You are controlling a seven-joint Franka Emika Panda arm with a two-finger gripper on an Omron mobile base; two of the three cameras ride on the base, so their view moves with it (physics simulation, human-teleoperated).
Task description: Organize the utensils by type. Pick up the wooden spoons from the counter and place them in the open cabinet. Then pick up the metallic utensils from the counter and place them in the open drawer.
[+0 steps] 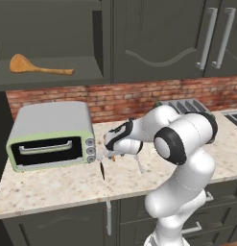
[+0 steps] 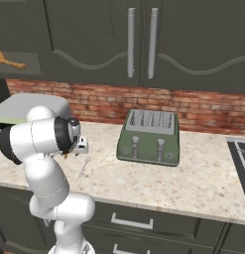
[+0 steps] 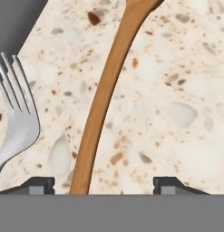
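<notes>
My gripper (image 3: 104,186) hangs low over the beige counter (image 1: 53,187), just to the right of the toaster oven. It is open, and the slim wooden spoon's (image 3: 104,90) handle lies between the two fingertips (image 3: 38,186) without touching either. A dark brown tip (image 1: 101,170), which looks like the fork's handle end, pokes out under the hand (image 1: 109,156). The silver fork (image 3: 18,122) lies right beside the spoon; the fork (image 1: 139,165) rests on the counter near my forearm. The longer wooden spoon (image 1: 38,66) lies on the shelf of the open cabinet (image 1: 53,77). Drawers are in view below the counter.
A pale green toaster oven (image 1: 50,134) stands on the counter's left, close to the hand. A green toaster (image 2: 149,136) sits against the brick wall to the right. Closed cabinets with silver bar handles (image 2: 130,42) hang above. A stovetop edge (image 2: 240,156) is at far right.
</notes>
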